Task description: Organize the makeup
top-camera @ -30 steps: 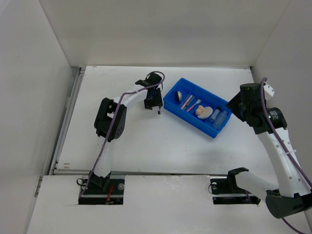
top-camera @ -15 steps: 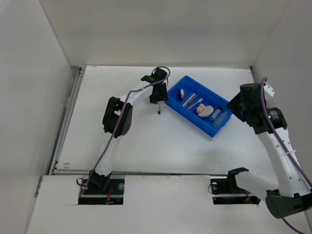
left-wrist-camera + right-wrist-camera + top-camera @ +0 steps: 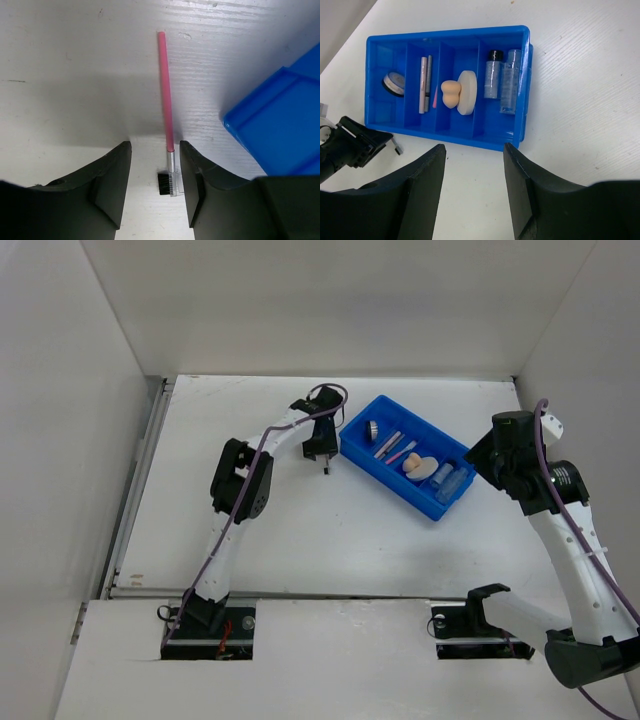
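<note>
Left gripper (image 3: pixel 154 147) is spread open low over the table (image 3: pixel 75 50). The pink stick (image 3: pixel 165 90) lies flat between its fingers, with the brush end right in the gap, closer to the right finger, and the handle pointing away. Just right of it is a corner of the blue tray (image 3: pixel 280 125), not touching the stick. Tray's got the compact (image 3: pixel 393 82), pencil (image 3: pixel 429 75), sponge (image 3: pixel 451 94) and two bottles (image 3: pixel 492 75) sorted in. Right gripper (image 3: pixel 474 147) hangs by its right end, open too, nothing in it.
</note>
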You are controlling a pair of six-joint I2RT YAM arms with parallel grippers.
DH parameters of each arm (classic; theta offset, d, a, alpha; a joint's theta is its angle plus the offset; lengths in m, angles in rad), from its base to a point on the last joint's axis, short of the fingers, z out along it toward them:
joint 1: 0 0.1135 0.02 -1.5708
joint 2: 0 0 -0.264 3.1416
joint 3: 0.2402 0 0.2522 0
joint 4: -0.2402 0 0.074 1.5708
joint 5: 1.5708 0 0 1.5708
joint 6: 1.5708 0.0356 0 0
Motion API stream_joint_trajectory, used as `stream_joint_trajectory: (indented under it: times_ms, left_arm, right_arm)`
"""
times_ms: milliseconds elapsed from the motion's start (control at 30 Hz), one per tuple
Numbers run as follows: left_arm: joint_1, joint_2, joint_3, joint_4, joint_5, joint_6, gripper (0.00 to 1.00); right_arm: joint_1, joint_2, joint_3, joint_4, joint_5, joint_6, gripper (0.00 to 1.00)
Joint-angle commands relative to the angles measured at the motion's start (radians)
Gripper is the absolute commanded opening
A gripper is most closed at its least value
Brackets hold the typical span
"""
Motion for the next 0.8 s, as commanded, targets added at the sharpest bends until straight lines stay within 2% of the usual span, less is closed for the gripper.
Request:
stream_joint_trajectory:
  times_ms: [0, 67, 100, 200, 233, 367, 600, 667, 767]
  left_arm:
    - [-0.008, -0.004, -0.040, -0.022, 0.005, -0.021, 0.40]
    - [-0.008, -0.004, -0.040, -0.022, 0.005, -0.021, 0.40]
    - [-0.008, -0.004, -0.040, -0.022, 0.005, -0.021, 0.37]
    - [-0.008, -0.004, -0.051, -0.032, -0.019, -0.021, 0.21]
    - [-0.008, -0.013, -0.065, -0.032, -0.019, -0.021, 0.13]
    - [0.001, -0.048, -0.125, -0.010, -0.019, -0.012, 0.00]
    - [0.002, -0.093, -0.143, -0.082, -0.131, 0.008, 0.00]
    - [0.002, -0.126, -0.143, -0.094, -0.189, 0.034, 0.00]
    - [0.011, -0.218, -0.154, -0.095, -0.199, 0.089, 0.00]
  right_arm:
    - [0.004, -0.005, 0.042, 0.002, 0.012, -0.006, 0.56]
    - [0.004, -0.005, 0.042, 0.002, 0.012, -0.006, 0.56]
    - [0.004, -0.005, 0.042, 0.002, 0.012, -0.006, 0.56]
    - [0.004, -0.005, 0.042, 0.002, 0.012, -0.006, 0.56]
    - [0.004, -0.005, 0.042, 0.002, 0.012, -0.006, 0.56]
    - [0.004, -0.005, 0.042, 0.011, 0.012, -0.006, 0.56]
    - [0.004, -0.005, 0.033, 0.011, 0.012, -0.006, 0.56]
    - [0.004, -0.005, 0.033, 0.011, 0.012, -0.006, 0.56]
    - [0.004, -0.005, 0.033, 0.020, 0.012, -0.006, 0.56]
